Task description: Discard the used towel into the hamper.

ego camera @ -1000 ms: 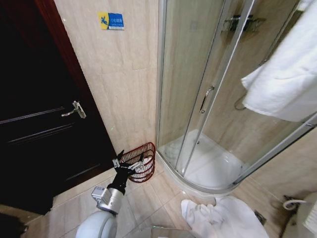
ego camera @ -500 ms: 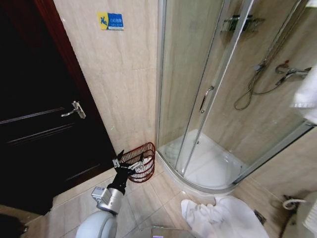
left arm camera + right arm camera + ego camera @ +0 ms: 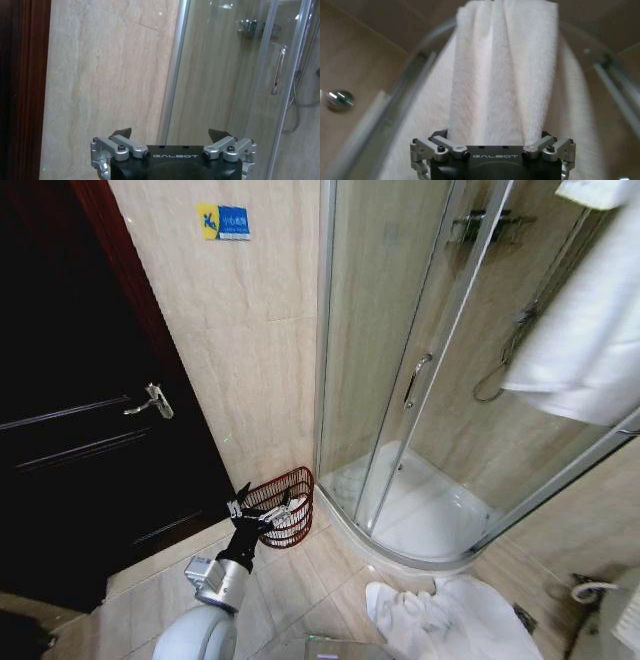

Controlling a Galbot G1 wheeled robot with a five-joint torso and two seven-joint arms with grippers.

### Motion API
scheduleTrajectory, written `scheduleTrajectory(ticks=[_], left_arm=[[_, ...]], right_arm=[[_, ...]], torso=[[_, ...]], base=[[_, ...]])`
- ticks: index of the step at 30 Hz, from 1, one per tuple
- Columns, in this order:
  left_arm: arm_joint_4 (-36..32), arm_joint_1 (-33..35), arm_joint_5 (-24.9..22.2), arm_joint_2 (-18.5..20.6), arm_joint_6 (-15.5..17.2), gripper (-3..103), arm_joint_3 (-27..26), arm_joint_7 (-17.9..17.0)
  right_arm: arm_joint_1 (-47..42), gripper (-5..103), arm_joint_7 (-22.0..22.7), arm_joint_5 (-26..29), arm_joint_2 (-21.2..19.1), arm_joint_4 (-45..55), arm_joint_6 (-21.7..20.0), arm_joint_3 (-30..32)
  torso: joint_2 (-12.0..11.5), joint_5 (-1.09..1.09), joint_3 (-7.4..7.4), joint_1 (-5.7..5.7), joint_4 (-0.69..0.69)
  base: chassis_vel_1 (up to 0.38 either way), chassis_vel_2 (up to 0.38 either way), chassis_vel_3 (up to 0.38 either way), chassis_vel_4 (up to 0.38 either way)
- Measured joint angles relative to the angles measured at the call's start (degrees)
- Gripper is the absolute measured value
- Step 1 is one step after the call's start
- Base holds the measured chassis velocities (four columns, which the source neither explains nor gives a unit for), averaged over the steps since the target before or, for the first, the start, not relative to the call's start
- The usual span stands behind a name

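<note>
Bathroom scene, seen from near the door: a white towel (image 3: 585, 330) hangs in the air at the upper right, in front of the glass shower enclosure (image 3: 420, 380). In the right wrist view the right gripper (image 3: 492, 140) has its jaws open at this towel, the cloth not yet gripped and running away from the camera. The hamper (image 3: 284, 505) stands on the tiled floor at the foot of the wall, just beside the shower's curved base and well apart from the hanging towel. The left gripper (image 3: 262, 508) hovers right by the hamper's rim, jaws apart and empty. Another white towel (image 3: 440, 620) lies crumpled on the floor tiles. So the pick-up is not done yet; carrying the towel across to the hamper and dropping it in remain.
</note>
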Motion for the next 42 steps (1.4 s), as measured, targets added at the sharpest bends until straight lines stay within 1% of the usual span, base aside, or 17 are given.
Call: scheduleTrajectory(ticks=[2, 3, 6, 7, 10, 11, 13, 17, 18, 21, 25, 28, 30, 36, 38, 39, 42], left_arm=[[0.0, 0.0, 0.0, 0.01, 0.0, 100, 0.0, 0.0], [0.0, 0.0, 0.0, 0.01, 0.0, 100, 0.0, 0.0], [0.0, 0.0, 0.0, 0.0, 0.0, 100, 0.0, 0.0], [0.0, 0.0, 0.0, 0.0, 0.0, 100, 0.0, 0.0], [0.0, 0.0, 0.0, 0.0, 0.0, 100, 0.0, 0.0], [0.0, 0.0, 0.0, 0.0, 0.0, 100, 0.0, 0.0], [0.0, 0.0, 0.0, 0.0, 0.0, 100, 0.0, 0.0], [0.0, 0.0, 0.0, 0.0, 0.0, 100, 0.0, 0.0], [0.0, 0.0, 0.0, 0.0, 0.0, 100, 0.0, 0.0], [0.0, 0.0, 0.0, 0.0, 0.0, 100, 0.0, 0.0], [0.0, 0.0, 0.0, 0.0, 0.0, 100, 0.0, 0.0], [0.0, 0.0, 0.0, 0.0, 0.0, 100, 0.0, 0.0], [0.0, 0.0, 0.0, 0.0, 0.0, 100, 0.0, 0.0], [0.0, 0.0, 0.0, 0.0, 0.0, 100, 0.0, 0.0], [0.0, 0.0, 0.0, 0.0, 0.0, 100, 0.0, 0.0], [0.0, 0.0, 0.0, 0.0, 0.0, 100, 0.0, 0.0], [0.0, 0.0, 0.0, 0.0, 0.0, 100, 0.0, 0.0]], right_arm=[[4.96, 100, 0.06, 0.02, 1.57, -1.47, -0.63, -5.01], [4.96, 100, 0.06, 0.02, 1.57, -1.47, -0.63, -5.01], [9.39, 100, 0.33, -0.48, 4.18, -3.74, -3.41, -9.48], [9.39, 100, 0.33, -0.48, 4.18, -3.74, -3.41, -9.48], [12.38, 100, 0.18, -1.73, 7.51, -5.3, -4.32, -12.19], [12.92, 103, -0.18, -2.43, 8.36, -6.06, -4.2, -12.58], [13.29, 99, -0.63, -3.0, 9.1, -6.75, -3.82, -12.8], [13.63, 89, -1.58, -4.13, 11.02, -7.79, -3.07, -12.58], [13.63, 89, -1.58, -4.13, 11.02, -7.79, -3.07, -12.58], [12.59, 77, -2.47, -5.28, 11.37, -7.34, -2.72, -11.24], [11.63, 69, -3.16, -6.72, 11.49, -7.45, -2.04, -10.08], [9.92, 57, -4.06, -7.15, 10.81, -7.48, -1.1, -8.65], [9.42, 57, -4.44, -7.24, 10.7, -7.36, -0.95, -8.06], [7.99, 37, -5.33, -7.42, 9.51, -6.98, -0.25, -6.42], [7.98, 37, -5.42, -7.28, 8.94, -6.92, -0.24, -6.34], [7.97, 30, -5.41, -7.01, 8.18, -6.64, -0.39, -6.14], [7.66, 26, -5.35, -6.43, 6.97, -5.84, -0.77, -5.56]], torso=[[0.01, -0.07, 0.0, 0.0, 0.05], [0.01, -0.07, 0.0, 0.0, 0.05], [0.0, 0.02, 0.0, 0.01, 0.02], [0.0, 0.02, 0.0, 0.01, 0.02], [0.0, -0.03, 0.0, 0.0, 0.03], [0.0, -0.02, 0.0, 0.0, 0.03], [0.0, -0.02, 0.0, 0.0, 0.03], [0.0, 0.0, 0.0, 0.0, 0.02], [0.0, 0.0, 0.0, 0.0, 0.02], [0.0, 0.0, 0.0, 0.0, 0.02], [0.0, -0.01, 0.0, 0.0, 0.02], [0.0, 0.0, 0.0, 0.0, 0.02], [0.0, 0.0, 0.0, 0.0, 0.01], [0.0, -0.01, 0.0, 0.0, 0.04], [0.0, -0.01, 0.0, 0.0, 0.03], [0.0, 0.0, 0.0, 0.0, 0.02], [0.0, 0.0, 0.0, 0.0, 0.02]], base=[[0.0, 0.0, 0.0, 0.0], [0.0, 0.0, 0.0, 0.0], [0.0, 0.0, 0.0, 0.0], [0.0, 0.0, 0.0, 0.0], [0.0, 0.0, 0.0, 0.0], [0.0, 0.0, 0.0, 0.0], [0.0, 0.0, 0.0, 0.0], [0.0, 0.0, 0.0, 0.0], [0.0, 0.0, 0.0, 0.0], [0.0, 0.0, 0.0, 0.0], [0.0, 0.0, 0.0, 0.0], [0.0, 0.0, 0.0, 0.0], [0.0, 0.0, 0.0, 0.0], [0.0, 0.0, 0.0, 0.0], [0.0, 0.0, 0.0, 0.0], [0.0, 0.0, 0.0, 0.0], [0.0, 0.0, 0.0, 0.0]])
